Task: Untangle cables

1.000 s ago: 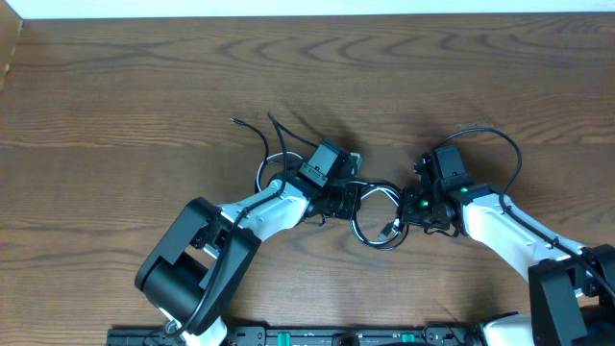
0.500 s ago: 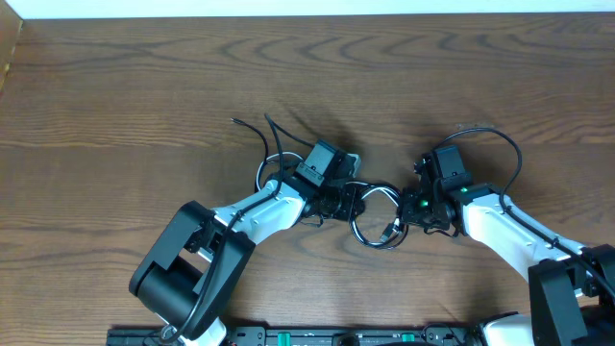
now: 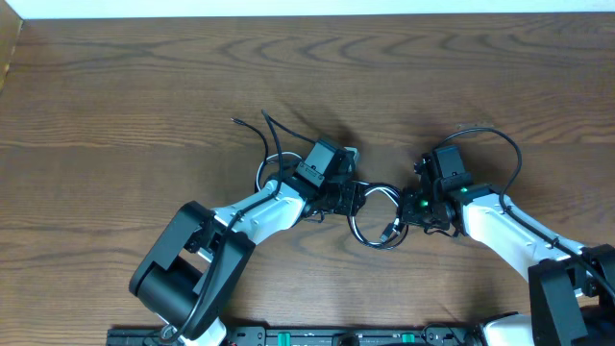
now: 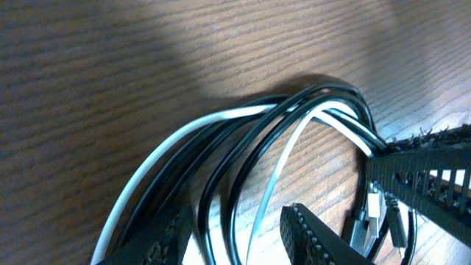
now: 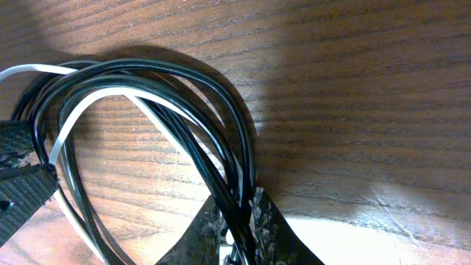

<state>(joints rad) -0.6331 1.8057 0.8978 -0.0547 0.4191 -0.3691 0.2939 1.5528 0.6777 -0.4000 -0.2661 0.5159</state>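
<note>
Left pincer slightly higher than before, jaws apart astride cables; right pincer tight on their left-right loop.

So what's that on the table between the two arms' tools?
A loose loop of thin black and white cables stretches from the left tool to the right tool; the overhead view shows it.

The brown wood-grain table carries glossy black cables and one white cable
</note>
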